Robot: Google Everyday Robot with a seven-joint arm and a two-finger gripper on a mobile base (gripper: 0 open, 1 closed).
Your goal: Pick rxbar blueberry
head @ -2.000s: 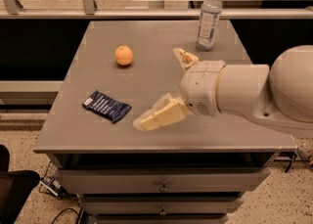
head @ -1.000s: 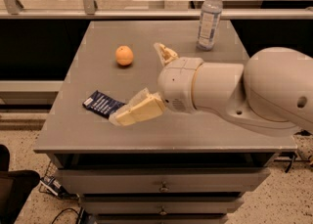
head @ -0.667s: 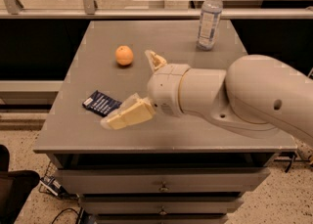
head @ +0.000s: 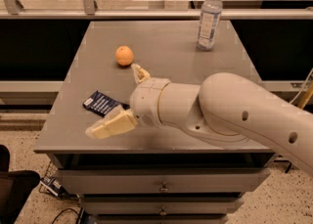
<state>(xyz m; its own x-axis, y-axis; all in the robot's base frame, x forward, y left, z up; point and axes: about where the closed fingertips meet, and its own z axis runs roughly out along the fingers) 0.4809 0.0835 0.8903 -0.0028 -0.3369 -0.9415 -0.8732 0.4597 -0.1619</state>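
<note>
- White print on the rxbar blueberry point(head: 100, 102) wrapper, and I can't read a word of it.
- Label on the water bottle point(head: 209, 17): unreadable too.
- The gripper point(head: 115, 100), fingers spread, sits at the bar.

Small flat rectangular snack bar in a dark navy-blue wrapper with white print point(head: 101, 102) — lying flat near the front-left edge of the grey tabletop point(head: 195, 71), skewed to that edge. Right end hidden behind the pale two-finger gripper point(head: 111, 99), whose fingers are spread wide — one on either side of the bar.
</note>
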